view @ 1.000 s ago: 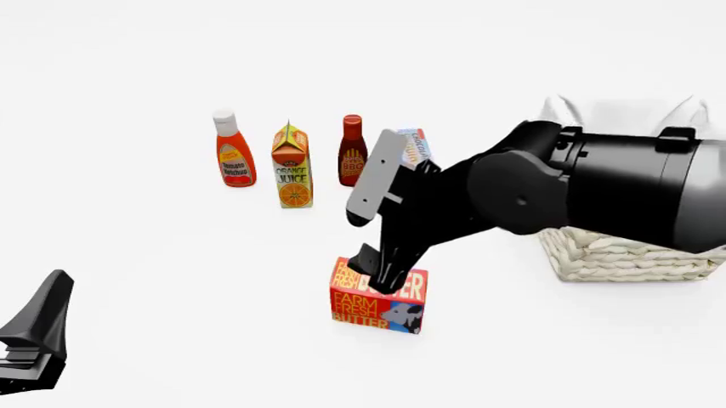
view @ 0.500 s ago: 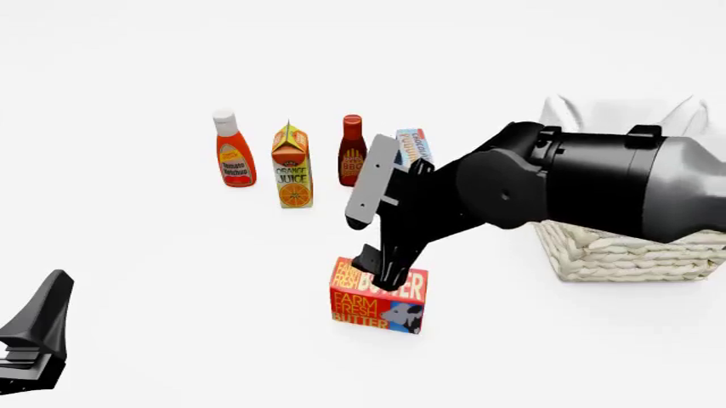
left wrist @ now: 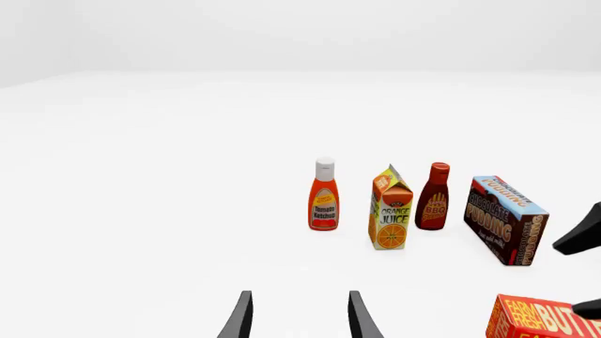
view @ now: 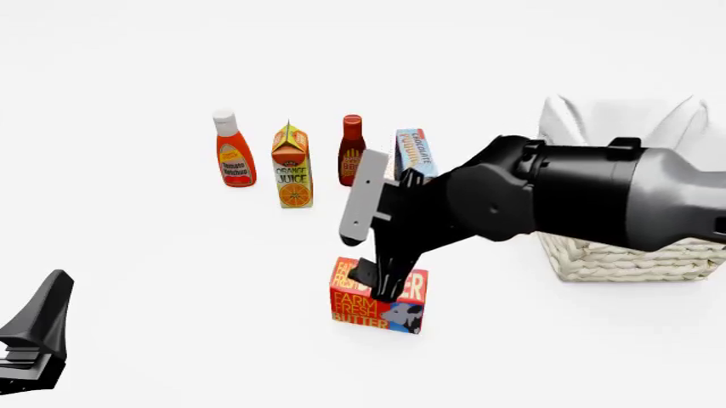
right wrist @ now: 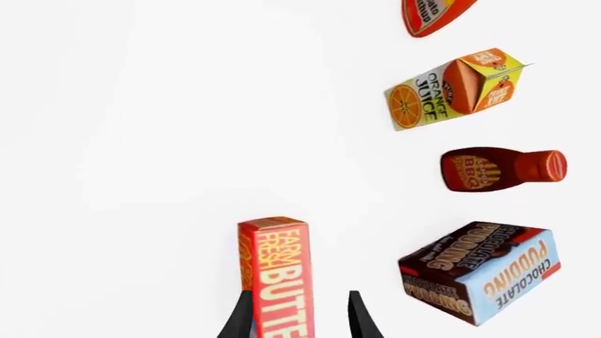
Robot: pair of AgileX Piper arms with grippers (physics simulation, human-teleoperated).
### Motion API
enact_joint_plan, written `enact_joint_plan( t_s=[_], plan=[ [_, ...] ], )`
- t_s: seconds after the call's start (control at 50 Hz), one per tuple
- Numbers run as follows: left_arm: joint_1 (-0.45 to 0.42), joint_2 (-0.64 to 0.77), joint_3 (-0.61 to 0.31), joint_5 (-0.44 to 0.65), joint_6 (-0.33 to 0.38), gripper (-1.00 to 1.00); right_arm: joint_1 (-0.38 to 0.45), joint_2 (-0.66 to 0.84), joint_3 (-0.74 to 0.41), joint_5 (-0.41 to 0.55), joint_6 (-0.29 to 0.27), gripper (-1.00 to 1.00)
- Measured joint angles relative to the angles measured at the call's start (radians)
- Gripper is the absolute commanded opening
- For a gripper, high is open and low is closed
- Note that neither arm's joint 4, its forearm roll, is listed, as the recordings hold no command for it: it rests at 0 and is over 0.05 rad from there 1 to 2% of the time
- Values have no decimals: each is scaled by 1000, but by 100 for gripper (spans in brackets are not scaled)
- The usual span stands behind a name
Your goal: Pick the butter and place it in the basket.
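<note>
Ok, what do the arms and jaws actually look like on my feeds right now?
The right arm is glossy black with bulky rounded joints, shading to grey on its thick cylindrical link. A flat light-grey plate sits on the wrist. The right gripper and left gripper have slim, black, tapered jaws. No cables or markings show.

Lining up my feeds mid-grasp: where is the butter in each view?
Front: butter low centre, under the right gripper.
Left wrist: only its corner, at the frame's edge.
Right wrist: between the fingers.
Shared landmark: orange juice carton.
</note>
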Motion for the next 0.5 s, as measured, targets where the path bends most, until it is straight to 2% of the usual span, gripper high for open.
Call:
enact_joint_plan(
  t_s=[0.5],
  plan=[
    [0, 0, 0, 0, 0, 100, 4, 38, 4, -26, -9, 100]
  ],
)
